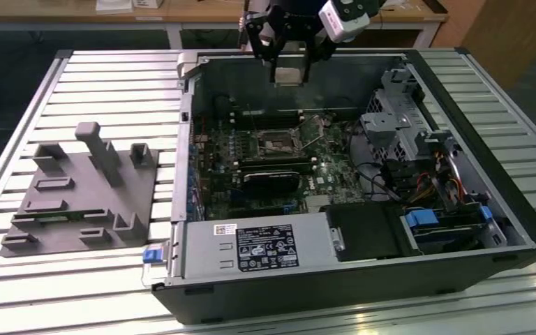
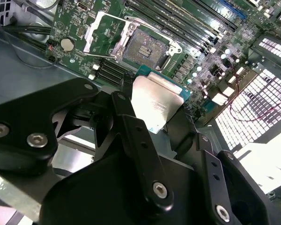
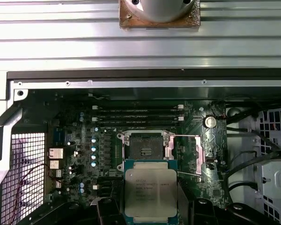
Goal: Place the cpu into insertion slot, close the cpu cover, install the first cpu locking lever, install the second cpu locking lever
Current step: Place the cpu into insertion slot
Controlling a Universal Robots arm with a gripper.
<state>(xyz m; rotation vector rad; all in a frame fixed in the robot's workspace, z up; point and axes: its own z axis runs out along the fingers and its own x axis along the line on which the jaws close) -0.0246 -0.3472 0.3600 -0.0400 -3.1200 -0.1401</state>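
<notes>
The cpu [image 1: 289,73], a flat square chip with a pale metal face, hangs above the far side of the open computer case, with my gripper [image 1: 289,68] shut on it. In both wrist views the cpu [image 3: 151,190] [image 2: 154,101] sits between the black fingers [image 2: 126,112], clear of the board. The insertion slot [image 1: 273,143] [image 3: 144,145] [image 2: 143,44] is a dark square socket on the green board, bare inside. The cpu cover [image 3: 193,154] [image 2: 105,33] lies flipped open beside the slot.
Long narrow memory slots [image 3: 136,115] run beside the socket. A black card [image 1: 270,174], a labelled power supply box [image 1: 249,248] and drive bays with cables [image 1: 445,202] fill the case. A grey fixture block [image 1: 82,195] sits on the slatted table at the exterior view's left.
</notes>
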